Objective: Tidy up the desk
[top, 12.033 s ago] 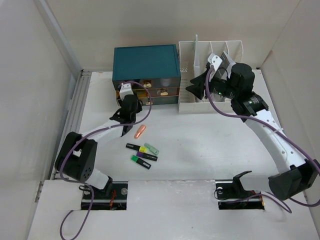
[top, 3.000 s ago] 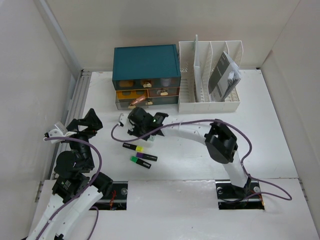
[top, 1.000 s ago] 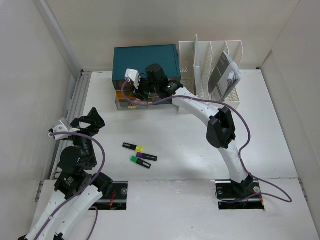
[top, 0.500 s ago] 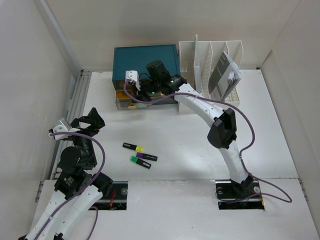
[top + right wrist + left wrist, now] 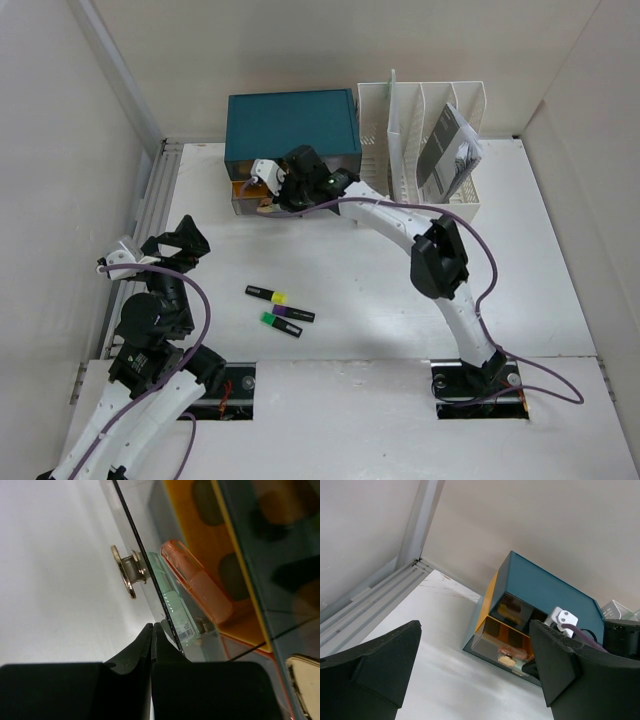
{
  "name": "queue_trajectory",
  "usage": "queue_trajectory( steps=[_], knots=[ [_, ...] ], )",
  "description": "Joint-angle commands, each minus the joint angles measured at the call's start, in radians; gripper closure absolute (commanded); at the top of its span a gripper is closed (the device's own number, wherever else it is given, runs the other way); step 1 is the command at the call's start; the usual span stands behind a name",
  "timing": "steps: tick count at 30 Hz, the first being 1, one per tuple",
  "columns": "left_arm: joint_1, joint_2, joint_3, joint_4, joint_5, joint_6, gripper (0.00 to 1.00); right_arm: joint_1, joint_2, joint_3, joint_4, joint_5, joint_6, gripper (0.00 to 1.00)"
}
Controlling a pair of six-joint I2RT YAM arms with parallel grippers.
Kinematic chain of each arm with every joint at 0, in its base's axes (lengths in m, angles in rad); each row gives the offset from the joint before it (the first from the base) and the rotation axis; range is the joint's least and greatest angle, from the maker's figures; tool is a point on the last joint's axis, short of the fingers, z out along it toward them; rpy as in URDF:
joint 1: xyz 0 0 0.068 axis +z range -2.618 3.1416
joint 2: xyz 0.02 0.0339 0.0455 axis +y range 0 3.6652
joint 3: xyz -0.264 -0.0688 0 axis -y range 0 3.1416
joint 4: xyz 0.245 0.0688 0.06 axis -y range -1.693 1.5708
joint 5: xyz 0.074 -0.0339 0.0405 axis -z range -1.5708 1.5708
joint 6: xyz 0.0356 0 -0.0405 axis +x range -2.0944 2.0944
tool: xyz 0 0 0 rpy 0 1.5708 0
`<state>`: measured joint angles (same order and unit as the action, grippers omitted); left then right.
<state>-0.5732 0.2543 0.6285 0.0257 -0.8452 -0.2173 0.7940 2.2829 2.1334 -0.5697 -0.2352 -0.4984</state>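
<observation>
The desk is a white tabletop with a teal drawer box at the back. My right gripper reaches to the box's lower left drawer, which stands pulled out. Close up, the right gripper is shut with nothing in it, tips against the drawer's clear front beside the gold knob. An orange highlighter and a green one lie inside. My left gripper hangs open at the left, empty, facing the box.
Three highlighters lie mid-desk: yellow-capped, purple, green. A white slotted file rack holding a booklet stands right of the box. A metal rail runs along the left edge.
My right gripper has shut and dropped from over the drawer to its clear front. The left arm has risen and moved aside.
</observation>
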Motion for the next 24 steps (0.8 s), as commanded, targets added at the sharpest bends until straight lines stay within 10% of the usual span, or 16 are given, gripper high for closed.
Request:
queue_trajectory(
  steps=[1,18,24],
  knots=[
    [0.004,-0.001,-0.006,0.045,0.0,0.016,0.13,0.008,-0.032,-0.05,0.184,0.187,0.041,1.0],
    [0.004,-0.001,-0.006,0.045,0.0,0.016,0.13,0.017,0.006,-0.096,0.422,0.526,0.107,1.0],
    [0.004,0.008,-0.006,0.045,0.0,0.016,0.13,0.017,-0.068,-0.164,0.363,0.326,0.083,1.0]
  ],
)
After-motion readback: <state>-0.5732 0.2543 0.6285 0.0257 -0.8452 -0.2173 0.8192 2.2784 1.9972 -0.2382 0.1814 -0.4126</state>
